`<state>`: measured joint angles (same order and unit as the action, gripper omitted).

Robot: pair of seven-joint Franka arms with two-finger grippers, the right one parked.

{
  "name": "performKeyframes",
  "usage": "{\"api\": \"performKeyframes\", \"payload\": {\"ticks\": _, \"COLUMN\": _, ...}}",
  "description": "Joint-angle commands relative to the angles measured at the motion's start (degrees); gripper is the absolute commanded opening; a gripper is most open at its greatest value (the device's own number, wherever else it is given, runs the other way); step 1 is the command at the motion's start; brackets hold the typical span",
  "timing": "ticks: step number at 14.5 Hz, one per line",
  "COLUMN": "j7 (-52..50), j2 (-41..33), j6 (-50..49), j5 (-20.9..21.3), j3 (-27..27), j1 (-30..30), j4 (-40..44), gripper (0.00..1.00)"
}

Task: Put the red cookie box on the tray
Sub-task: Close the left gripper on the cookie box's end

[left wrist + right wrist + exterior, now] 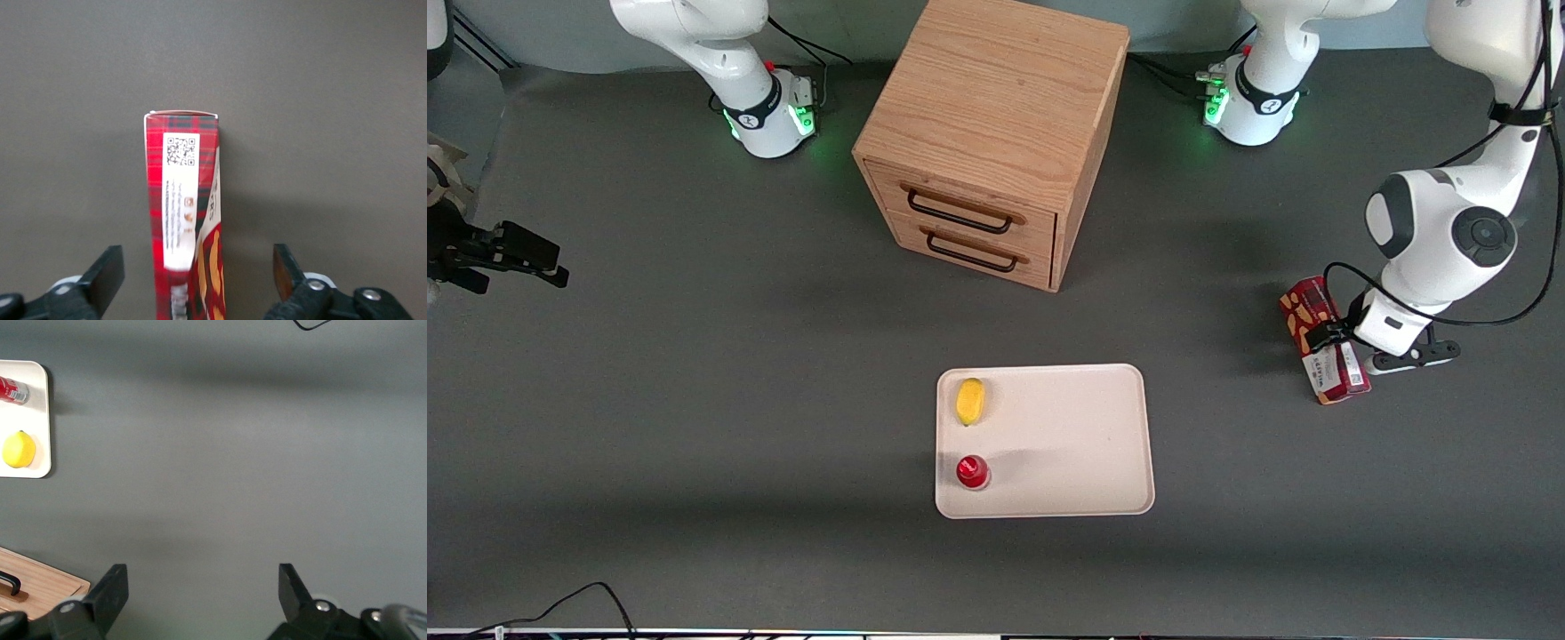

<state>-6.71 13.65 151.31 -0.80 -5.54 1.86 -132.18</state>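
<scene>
End effector [193, 280] stood wide astride the red cookie box [1321, 340], well apart from the tray [1129, 444]; closing squarely should secure it.

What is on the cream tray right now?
On the flat cream-white tray: a yellow lemon and small red can. The long dark-red cookie box lies on the table, open gripper around it.

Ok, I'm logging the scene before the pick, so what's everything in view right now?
red cookie box: one, dark red, flat on the table toward the working arm's end, between the open fingers.
tray: one, cream-white, nearer the front camera than the drawer cabinet.
lemon: one, yellow, on the tray.
small can: one, red, on the tray, nearer the camera than the lemon.
drawer cabinet: one, wooden, two closed drawers.
table: one, dark grey.
gripper: one, black, straddling the box.
</scene>
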Motion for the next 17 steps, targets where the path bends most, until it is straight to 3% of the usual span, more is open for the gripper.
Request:
{"api": "performKeyframes", "payload": {"ticks": 1, "j7": 0.47, "j2": 3.48, "j6": 8.01, "j5": -1.04, "j3": 0.18, "j1": -0.54, "j4": -1.76, "gripper": 0.55}}
{"api": "performKeyframes", "payload": {"ticks": 2, "j7": 0.47, "j2": 4.01, "j6": 9.08, "j5": -1.04, "j3": 0.18, "j1": -0.54, "j4": -2.03, "gripper": 0.17}}
{"api": "performKeyframes", "payload": {"ticks": 3, "j7": 0.39, "j2": 3.93, "j6": 9.09, "j5": -1.04, "j3": 0.27, "j1": -0.45, "j4": -2.03, "gripper": 0.0}}
{"api": "performKeyframes", "payload": {"ticks": 7, "j7": 0.39, "j2": 0.25, "j6": 5.07, "j5": -1.13, "j3": 0.27, "j1": -0.1, "j4": -1.77, "gripper": 0.0}}
{"api": "performKeyframes", "payload": {"ticks": 11, "j7": -1.01, "j2": -6.95, "j6": -8.44, "j5": -1.13, "j3": 0.79, "j1": 0.86, "j4": 2.78, "gripper": 0.0}}
{"api": "performKeyframes", "payload": {"ticks": 14, "j7": -1.55, "j2": -9.16, "j6": -30.92, "j5": -1.13, "j3": 1.32, "j1": 1.48, "j4": 17.69, "gripper": 0.0}}
{"api": "performKeyframes", "payload": {"ticks": 17, "j7": -3.82, "j2": -8.56, "j6": -47.02, "j5": -1.3, "j3": 1.32, "j1": 1.74, "j4": 32.64, "gripper": 0.0}}
